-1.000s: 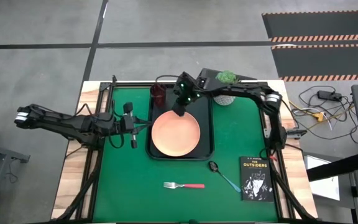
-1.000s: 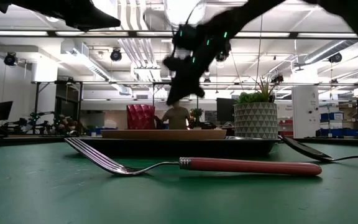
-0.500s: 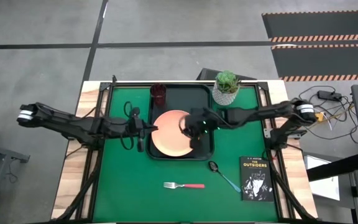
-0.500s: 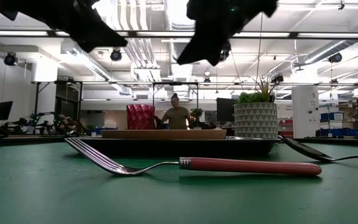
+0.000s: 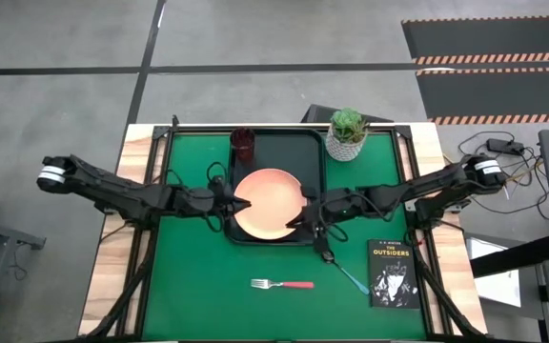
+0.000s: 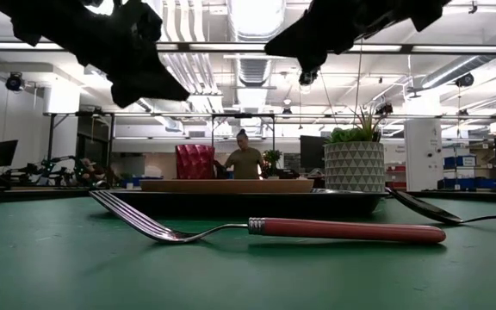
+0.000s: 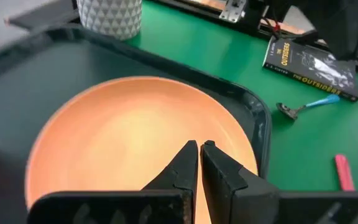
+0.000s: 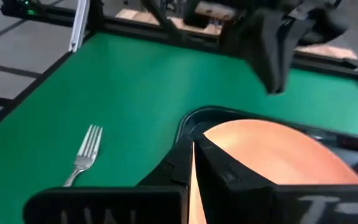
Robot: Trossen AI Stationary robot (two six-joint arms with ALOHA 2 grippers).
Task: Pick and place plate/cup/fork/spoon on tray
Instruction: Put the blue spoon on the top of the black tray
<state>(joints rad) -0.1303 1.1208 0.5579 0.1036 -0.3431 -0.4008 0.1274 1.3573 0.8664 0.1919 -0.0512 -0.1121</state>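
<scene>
Plate (image 5: pixel 269 203) and cup (image 5: pixel 242 144) sit on the tray (image 5: pixel 284 151) — spoon (image 5: pixel 341 270) and fork (image 5: pixel 283 283) remain on the table, so your right gripper (image 5: pixel 310 224), fingers closed and empty, must open over the spoon — left gripper (image 5: pixel 234 203) likewise pinched, empty.

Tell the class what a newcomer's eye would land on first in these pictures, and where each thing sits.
The salmon-pink plate stands out most, lying in the dark tray at the table's middle, with the maroon cup in the tray's far left corner. Both pincers are shut above the plate's edges: the left pincer at its left, the right pincer at its near right. The fork and spoon lie on the green mat.
</scene>
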